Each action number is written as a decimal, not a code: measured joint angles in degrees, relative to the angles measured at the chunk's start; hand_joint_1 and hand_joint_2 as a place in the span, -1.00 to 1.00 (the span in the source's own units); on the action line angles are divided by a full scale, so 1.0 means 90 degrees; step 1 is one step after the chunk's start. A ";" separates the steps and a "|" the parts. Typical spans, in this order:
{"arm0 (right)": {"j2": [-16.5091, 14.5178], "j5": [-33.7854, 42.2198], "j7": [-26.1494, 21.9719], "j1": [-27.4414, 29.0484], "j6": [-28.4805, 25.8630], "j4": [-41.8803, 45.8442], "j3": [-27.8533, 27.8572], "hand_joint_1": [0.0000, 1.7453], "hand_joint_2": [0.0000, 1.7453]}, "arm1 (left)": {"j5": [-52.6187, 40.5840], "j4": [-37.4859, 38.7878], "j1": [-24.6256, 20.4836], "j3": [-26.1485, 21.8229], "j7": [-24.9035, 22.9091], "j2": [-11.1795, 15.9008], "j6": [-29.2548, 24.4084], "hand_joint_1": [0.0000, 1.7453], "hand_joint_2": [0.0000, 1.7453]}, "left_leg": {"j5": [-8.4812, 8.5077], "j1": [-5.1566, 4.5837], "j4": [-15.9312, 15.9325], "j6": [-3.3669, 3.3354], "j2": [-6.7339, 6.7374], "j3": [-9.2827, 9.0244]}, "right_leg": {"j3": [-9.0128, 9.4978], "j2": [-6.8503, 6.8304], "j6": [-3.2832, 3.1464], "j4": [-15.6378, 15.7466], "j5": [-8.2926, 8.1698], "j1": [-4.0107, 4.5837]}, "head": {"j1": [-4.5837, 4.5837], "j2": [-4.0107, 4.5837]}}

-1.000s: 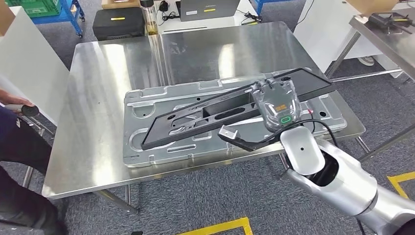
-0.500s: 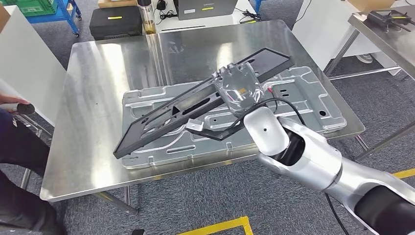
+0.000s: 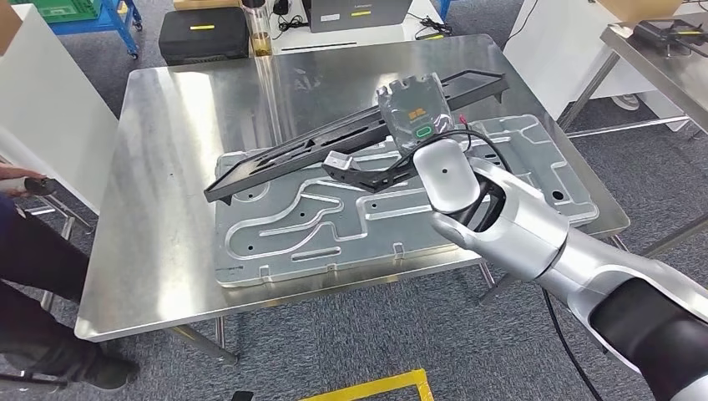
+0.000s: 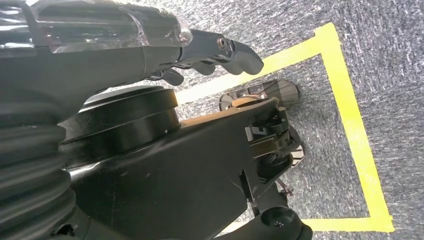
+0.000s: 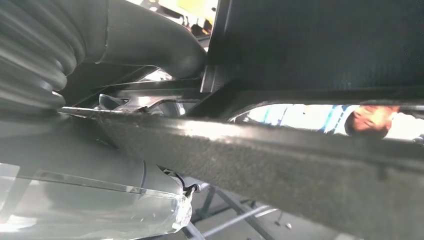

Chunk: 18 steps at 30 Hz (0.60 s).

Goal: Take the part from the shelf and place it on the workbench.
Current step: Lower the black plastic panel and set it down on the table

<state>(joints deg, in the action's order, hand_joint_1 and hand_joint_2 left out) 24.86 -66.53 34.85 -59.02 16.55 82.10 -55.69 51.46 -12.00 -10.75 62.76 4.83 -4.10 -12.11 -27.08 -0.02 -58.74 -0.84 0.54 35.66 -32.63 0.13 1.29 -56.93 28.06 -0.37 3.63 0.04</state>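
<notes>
Black part (image 3: 334,146) held in right hand (image 3: 411,113), fingers clasping mid-length; long axis slanted over steel surface (image 3: 167,167), low end toward robot's left.

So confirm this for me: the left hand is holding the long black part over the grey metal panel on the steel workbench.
Not quite: it is the right hand that holds the long black part, as the head view shows. The rest stands: the part is over the grey metal panel lying on the steel workbench.
</notes>
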 joint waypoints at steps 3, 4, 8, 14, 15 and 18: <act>-0.0003 0.0228 0.0128 -0.0154 0.0024 -0.0199 -0.0006 1.00 1.00 | -0.0005 0.0000 -0.0002 0.0032 0.0024 0.0000 0.0000 -1.00 1.00 | 0.0000 -0.0005 -0.0001 -0.0001 -0.0019 0.0000 | 0.0000 -0.0002 0.0005 0.0000 0.0003 -0.0006 | -0.0003 0.0000; 0.0000 0.0324 0.0179 -0.0217 0.0026 -0.0266 -0.0002 1.00 1.00 | -0.0004 0.0000 -0.0001 0.0035 0.0035 -0.0001 0.0000 -1.00 1.00 | 0.0000 -0.0005 -0.0001 -0.0002 -0.0028 0.0000 | 0.0000 -0.0005 0.0006 0.0000 0.0003 -0.0007 | -0.0003 0.0000; 0.0109 0.0665 0.0383 -0.0395 0.0031 -0.0489 0.0041 1.00 1.00 | -0.0006 0.0000 0.0000 0.0036 0.0072 -0.0001 -0.0001 -1.00 1.00 | 0.0004 -0.0007 -0.0004 -0.0009 -0.0070 0.0002 | 0.0003 -0.0028 0.0014 0.0001 0.0008 -0.0012 | -0.0002 0.0000; 0.0616 0.0866 0.0460 -0.0336 0.0160 -0.0578 0.0296 1.00 1.00 | -0.0062 0.0000 -0.0009 0.0036 0.0191 0.0002 0.0021 -1.00 1.00 | 0.0008 -0.0008 -0.0014 -0.0015 -0.0146 0.0006 | 0.0015 -0.0076 0.0032 0.0004 0.0015 -0.0016 | 0.0002 0.0000; 0.0721 0.0872 0.0460 -0.0299 0.0171 -0.0575 0.0366 1.00 1.00 | -0.0089 0.0000 -0.0010 0.0036 0.0231 0.0004 0.0039 -1.00 1.00 | 0.0008 -0.0009 -0.0014 -0.0016 -0.0156 0.0008 | 0.0017 -0.0085 0.0033 0.0004 0.0016 -0.0017 | 0.0006 0.0000; 0.0937 0.0868 0.0460 -0.0211 0.0211 -0.0546 0.0491 1.00 1.00 | -0.0152 0.0000 -0.0018 0.0038 0.0364 0.0012 0.0093 -1.00 1.00 | 0.0007 -0.0012 -0.0015 -0.0018 -0.0153 0.0009 | 0.0019 -0.0084 0.0034 0.0005 0.0016 -0.0018 | 0.0011 0.0000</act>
<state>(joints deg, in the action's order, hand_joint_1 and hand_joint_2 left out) 33.29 -58.71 38.99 -60.92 18.45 77.19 -51.27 50.09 -12.00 -10.91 63.10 8.10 -3.99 -11.27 -27.02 -0.13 -58.88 -1.01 -0.83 35.73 -32.46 -0.63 1.59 -56.89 28.20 -0.53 3.73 0.04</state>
